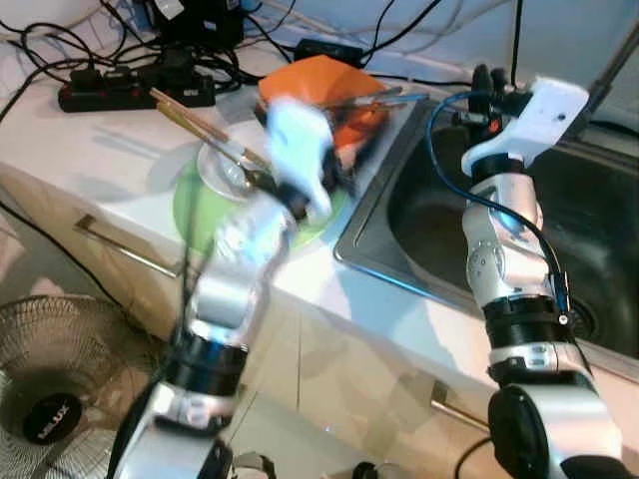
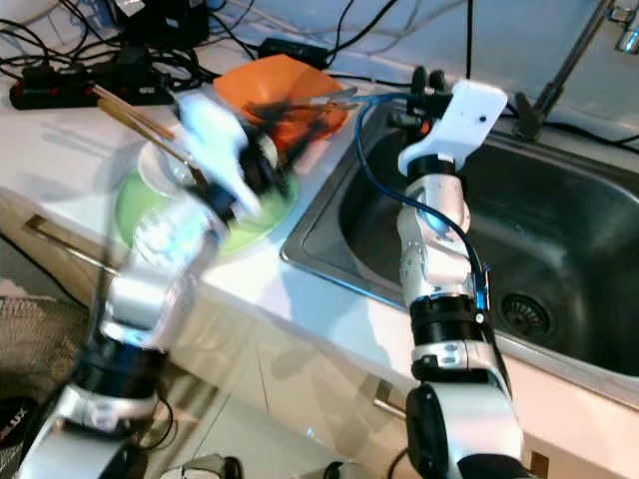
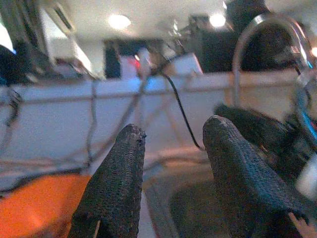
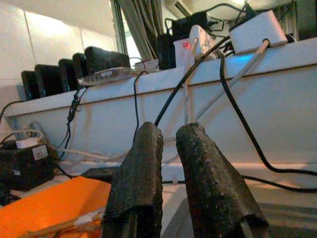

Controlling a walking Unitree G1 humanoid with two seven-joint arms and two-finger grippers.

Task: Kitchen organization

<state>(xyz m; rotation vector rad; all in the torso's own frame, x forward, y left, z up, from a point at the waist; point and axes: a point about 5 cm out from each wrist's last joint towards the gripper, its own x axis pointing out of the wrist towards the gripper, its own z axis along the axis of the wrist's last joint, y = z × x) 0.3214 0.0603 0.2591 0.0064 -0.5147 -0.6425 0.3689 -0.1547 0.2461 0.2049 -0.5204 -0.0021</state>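
Observation:
An orange bowl (image 1: 319, 85) holding utensils sits on the white counter beside the sink (image 1: 599, 230). In front of it, a white bowl (image 1: 225, 170) rests on a green plate (image 1: 200, 210), with wooden chopsticks (image 1: 190, 120) across it. My left arm is motion-blurred over the plate. Its gripper (image 3: 171, 131) is open with nothing between the fingers and points past the orange bowl's near rim toward the sink. My right gripper (image 1: 487, 85) is raised over the sink's left edge, and its fingers (image 4: 143, 148) are slightly open with nothing between them.
A black power strip (image 1: 110, 90) and tangled cables lie at the back of the counter. A faucet (image 2: 569, 60) rises behind the sink. A drawer handle (image 1: 125, 249) runs below the counter edge. A floor fan (image 1: 50, 389) stands at the lower left.

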